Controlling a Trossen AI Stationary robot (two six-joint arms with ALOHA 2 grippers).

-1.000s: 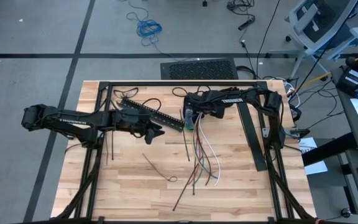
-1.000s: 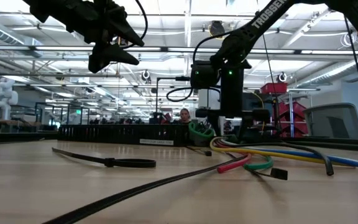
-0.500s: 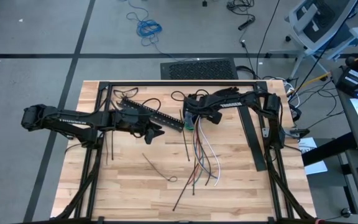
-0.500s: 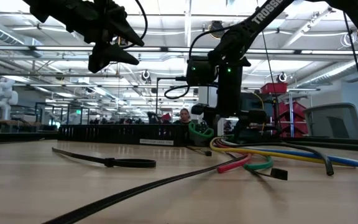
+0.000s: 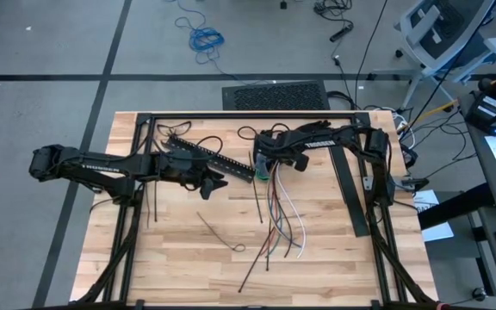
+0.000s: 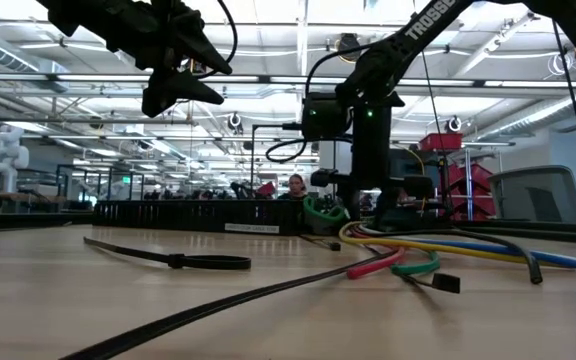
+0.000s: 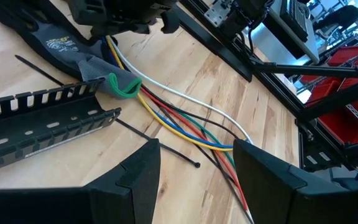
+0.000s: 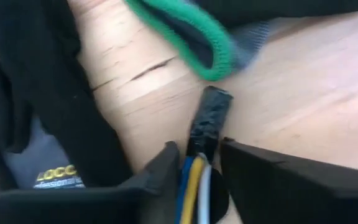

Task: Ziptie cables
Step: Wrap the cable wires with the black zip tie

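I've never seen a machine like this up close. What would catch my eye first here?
Probably the cables, a fan of coloured wires spread across the middle of the wooden table, with the right pincer closing around their upper end beside a green-cuffed glove. To the left, the left pincer hangs open above the table near a black slotted rail, and thin dark zipties lie scattered on the wood.
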